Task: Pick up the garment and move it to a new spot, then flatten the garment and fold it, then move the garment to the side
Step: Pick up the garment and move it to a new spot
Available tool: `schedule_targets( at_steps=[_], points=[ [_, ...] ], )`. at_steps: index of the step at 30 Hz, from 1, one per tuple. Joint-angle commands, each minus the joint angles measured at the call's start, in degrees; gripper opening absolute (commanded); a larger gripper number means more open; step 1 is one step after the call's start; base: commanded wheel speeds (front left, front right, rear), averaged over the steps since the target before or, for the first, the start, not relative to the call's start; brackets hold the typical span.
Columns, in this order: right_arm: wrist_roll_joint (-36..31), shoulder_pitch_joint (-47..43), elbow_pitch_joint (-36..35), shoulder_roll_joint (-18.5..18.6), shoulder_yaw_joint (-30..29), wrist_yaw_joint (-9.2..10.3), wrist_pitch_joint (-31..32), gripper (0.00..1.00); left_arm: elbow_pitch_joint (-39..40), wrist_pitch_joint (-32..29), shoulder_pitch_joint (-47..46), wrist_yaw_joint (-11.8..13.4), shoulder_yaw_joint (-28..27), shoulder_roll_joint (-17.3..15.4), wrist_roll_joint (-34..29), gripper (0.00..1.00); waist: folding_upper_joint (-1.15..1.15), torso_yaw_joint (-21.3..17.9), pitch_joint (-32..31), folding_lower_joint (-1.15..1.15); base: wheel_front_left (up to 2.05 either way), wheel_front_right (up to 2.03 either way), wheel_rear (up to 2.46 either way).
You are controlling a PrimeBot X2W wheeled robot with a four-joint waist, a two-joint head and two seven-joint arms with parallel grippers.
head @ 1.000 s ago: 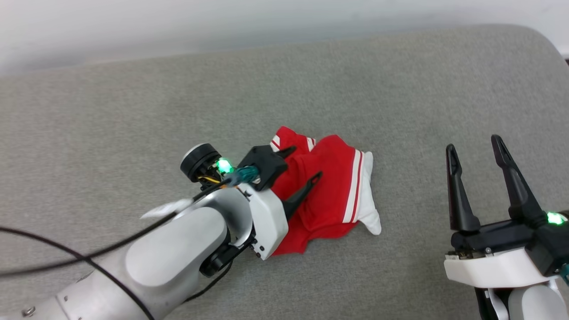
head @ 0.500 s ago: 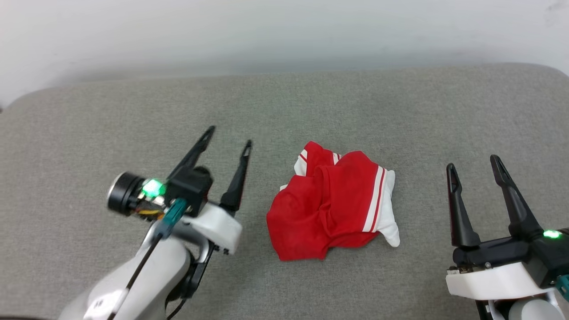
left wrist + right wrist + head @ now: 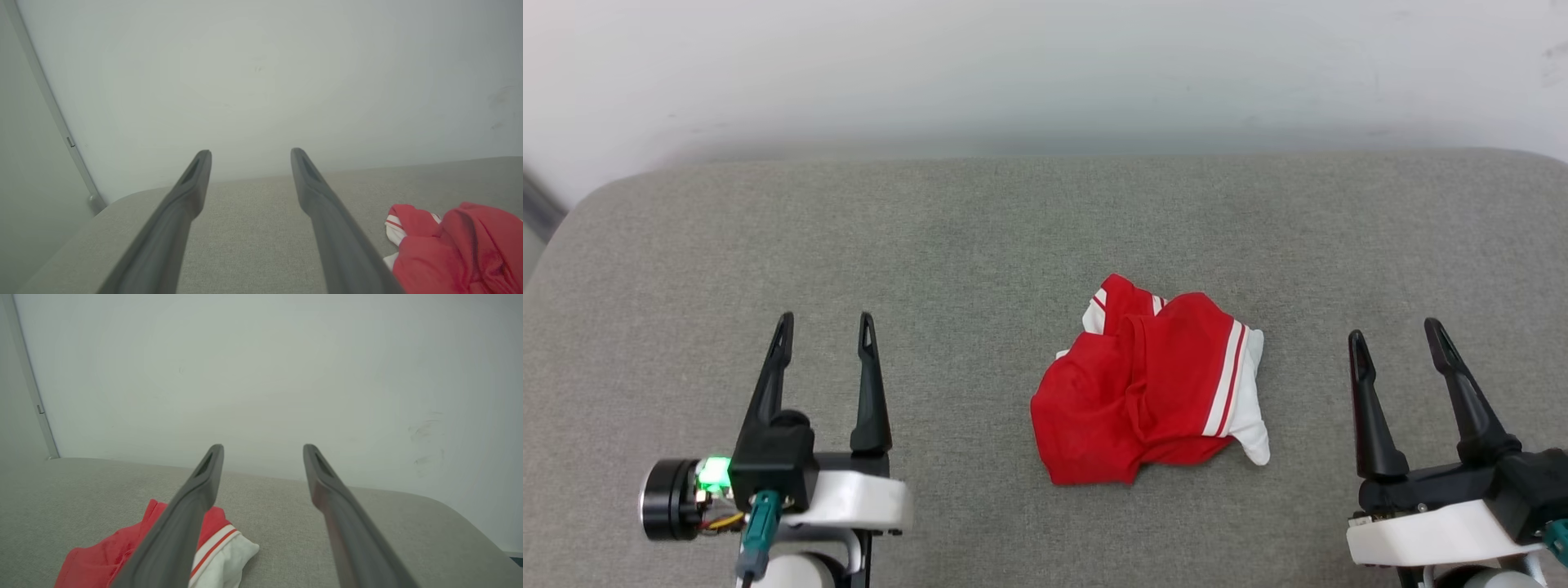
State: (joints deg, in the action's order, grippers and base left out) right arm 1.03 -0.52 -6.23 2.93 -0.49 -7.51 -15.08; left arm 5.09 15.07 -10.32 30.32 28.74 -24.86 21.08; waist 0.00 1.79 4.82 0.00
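The garment (image 3: pixel 1152 392) is lying crumpled in a red heap on the grey cushion (image 3: pixel 947 237), its white sleeve pointing right. The left gripper (image 3: pixel 823 325) and right gripper (image 3: pixel 1395 331) are hovering on either side of it, apart from it, fingers spread wide and holding nothing.

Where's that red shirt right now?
In the head view the garment lies crumpled on the grey cushion, right of centre, nearer the right tool.

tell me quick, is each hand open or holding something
Left hand: open, empty, clear of the garment.
Right hand: open, empty, also clear of it.
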Motion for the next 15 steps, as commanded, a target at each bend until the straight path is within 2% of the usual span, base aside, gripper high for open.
schedule_targets(
  at_steps=[1,6,15],
  points=[
    [0.56,-0.80,0.47,-0.09,-0.22,0.03,-0.14,1.00,0.54,0.14,2.16,-0.90,-2.06,1.53,-1.60,1.00,0.00,0.16,-0.27,0.00,0.00,0.00,0.00],
    [1.91,-1.64,1.89,-0.08,-0.68,0.04,-0.14,1.00,1.45,0.14,7.50,-5.22,-8.09,6.79,-5.06,1.00,0.00,0.15,-0.79,0.00,0.00,0.00,0.00],
    [4.10,-3.54,4.00,-0.09,-1.51,0.03,-0.14,1.00,-0.89,0.15,13.13,-12.94,-15.64,13.32,-10.69,1.00,0.00,-0.21,-1.76,0.00,0.00,0.00,0.00]
  ],
)
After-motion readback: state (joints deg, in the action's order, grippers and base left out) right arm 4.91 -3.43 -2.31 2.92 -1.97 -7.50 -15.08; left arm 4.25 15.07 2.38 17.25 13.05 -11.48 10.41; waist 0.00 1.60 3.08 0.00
